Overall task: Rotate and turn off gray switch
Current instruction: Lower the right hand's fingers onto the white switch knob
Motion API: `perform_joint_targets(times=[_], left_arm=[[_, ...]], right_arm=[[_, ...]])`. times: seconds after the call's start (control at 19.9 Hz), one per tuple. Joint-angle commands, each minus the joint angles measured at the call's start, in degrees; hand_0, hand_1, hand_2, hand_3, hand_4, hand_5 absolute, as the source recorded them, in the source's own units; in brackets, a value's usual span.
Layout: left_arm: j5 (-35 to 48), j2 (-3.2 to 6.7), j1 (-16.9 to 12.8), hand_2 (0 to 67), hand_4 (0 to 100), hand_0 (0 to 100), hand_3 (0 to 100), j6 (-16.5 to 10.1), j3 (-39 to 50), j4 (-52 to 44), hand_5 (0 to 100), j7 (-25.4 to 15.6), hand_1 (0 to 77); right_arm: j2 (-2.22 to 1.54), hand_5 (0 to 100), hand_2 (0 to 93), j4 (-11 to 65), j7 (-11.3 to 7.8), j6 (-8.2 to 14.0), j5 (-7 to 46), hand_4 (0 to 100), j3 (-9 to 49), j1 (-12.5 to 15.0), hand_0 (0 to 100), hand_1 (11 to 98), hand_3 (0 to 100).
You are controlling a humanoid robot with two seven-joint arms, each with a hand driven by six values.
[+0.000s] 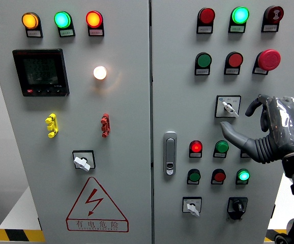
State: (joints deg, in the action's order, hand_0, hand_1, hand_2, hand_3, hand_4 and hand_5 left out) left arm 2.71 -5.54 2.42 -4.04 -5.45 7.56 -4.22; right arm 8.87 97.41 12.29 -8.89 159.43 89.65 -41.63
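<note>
I have the right hand (269, 129) up against the right-hand cabinet door, and the gray switch (229, 107) I'm after sits just up and to the left of it, in its white square plate below the row with the big red mushroom button (269, 59). Taking that switch as my landmark: the thumb (233, 133) pokes out directly beneath it, close but not touching as far as I can judge, and the curled fingers (261, 109) hang just to its right. The hand is partly open, fingers bent loosely, and it holds nothing.

The switch's knob handle lies on a diagonal, its pointer running down to the right, toward my fingers. So the move I need is a short reach up and left to pinch that handle across its long axis, then twist.

The left hand is not in view, so the right one is plainly the one to use. Two similar switches lie farther off: one lower down this door (192, 207), one on the left door (82, 161).
</note>
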Motion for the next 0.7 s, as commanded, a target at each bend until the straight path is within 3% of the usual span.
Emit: perform_joint_targets(times=[0.0, 0.65], left_arm=[[0.0, 0.0, 0.0, 13.4, 8, 84, 19, 0.0, 0.0, 0.0, 11, 0.0, 0.0], [0.0, -0.09, 0.0, 13.4, 8, 84, 19, 0.0, 0.0, 0.0, 11, 0.0, 0.0]], right_arm=[[0.01, 100, 63.3, -1.1, 0.01, 0.2, 0.0, 100, 0.1, -0.6, 0, 33.3, 100], [0.01, 100, 64.3, -5.6, 0.01, 1.2, -0.1, 100, 0.0, -3.3, 0, 32.6, 100]])
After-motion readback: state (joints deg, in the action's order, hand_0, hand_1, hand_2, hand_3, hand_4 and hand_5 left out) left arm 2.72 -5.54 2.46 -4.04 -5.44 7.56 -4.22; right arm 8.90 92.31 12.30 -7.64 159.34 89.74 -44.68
